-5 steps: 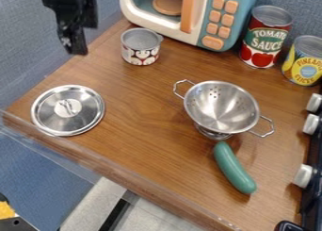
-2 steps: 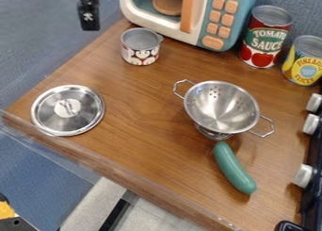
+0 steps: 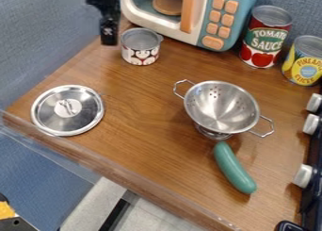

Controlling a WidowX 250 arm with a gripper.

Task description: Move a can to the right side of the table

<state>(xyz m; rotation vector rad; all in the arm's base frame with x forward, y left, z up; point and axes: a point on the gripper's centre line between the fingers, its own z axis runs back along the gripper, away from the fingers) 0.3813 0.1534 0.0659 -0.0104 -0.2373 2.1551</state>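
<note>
- Nearest me on the wooden bench (image 3: 132,126), a green toy cucumber (image 3: 234,168) lies slantwise, its upper end beside the foot of the colander. White knobs (image 3: 303,176) line the right edge.
- Behind it stands the metal two-handled colander (image 3: 221,107); over to the left, well apart, the round steel lid (image 3: 50,113) lies flat with its handle up.
- Farther back, left of the middle, is the one I'd bet on: the squat can with the red-and-white printed band (image 3: 140,52). It stands upright on the bench, so its axis runs straight up, much in line with the way the hand hangs.
- The black hand (image 3: 108,40) hangs just left of that can and looks apart from it. The can lies to its right and slightly toward me, so the coming move seems to want a shift right, then down over the rim. How high the hand is, I can't judge – nor can I tell whether it is spread or pressed together.
- Back right, the tall red can (image 3: 261,46) and the yellow can (image 3: 306,62) already stand on the right side. Carrying the squat one there would mean minding the colander.
- Farthest, a toy microwave (image 3: 242,13) backs it all.
</note>
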